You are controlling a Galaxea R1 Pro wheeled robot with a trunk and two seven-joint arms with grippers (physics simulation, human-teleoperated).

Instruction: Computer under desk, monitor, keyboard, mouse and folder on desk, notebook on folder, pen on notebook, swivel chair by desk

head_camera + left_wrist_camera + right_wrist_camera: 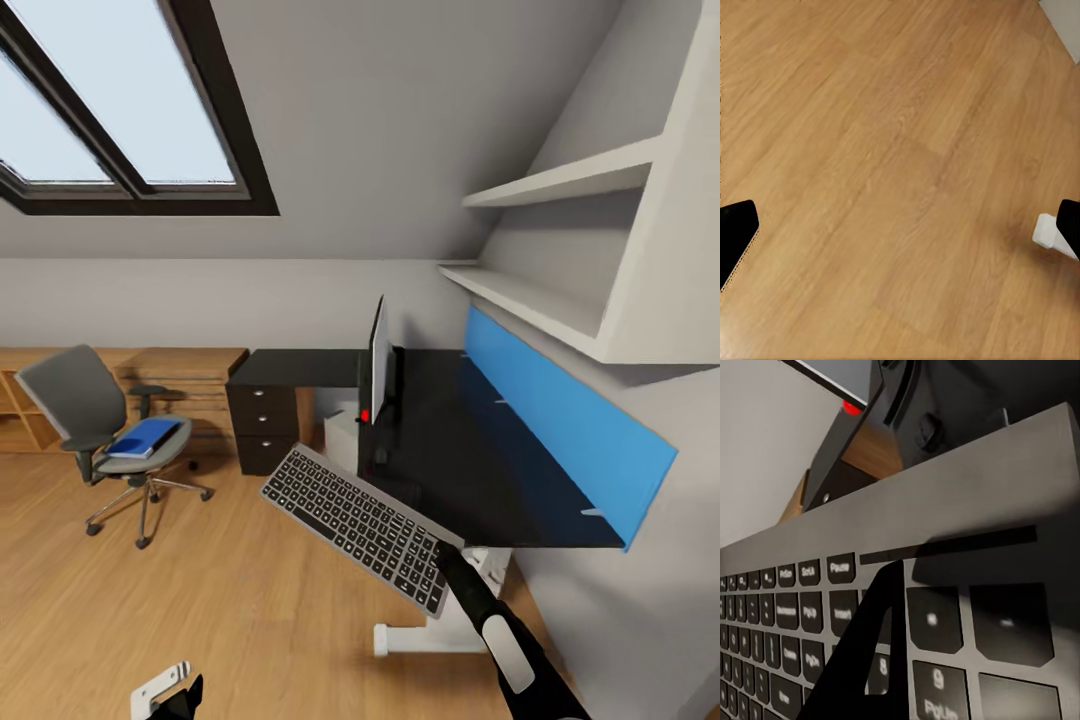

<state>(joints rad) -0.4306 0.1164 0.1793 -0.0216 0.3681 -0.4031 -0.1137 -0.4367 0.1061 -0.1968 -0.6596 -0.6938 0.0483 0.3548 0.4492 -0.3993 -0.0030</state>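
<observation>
Desk [480, 470]: black top, ahead and to our right, its near front bare. Monitor [378, 365]: upright at the desk's far left, seen edge-on. Keyboard [355, 525]: held in the air off the desk's front-left edge, long axis slanting from far-left to near-right, near end overlapping the desk corner. Right gripper [445, 560]: pinching the keyboard's near-right end; we judge the desk lies just right and forward of it. Left gripper [170, 695]: low over the floor [885, 150], fingers spread, holding nothing.
</observation>
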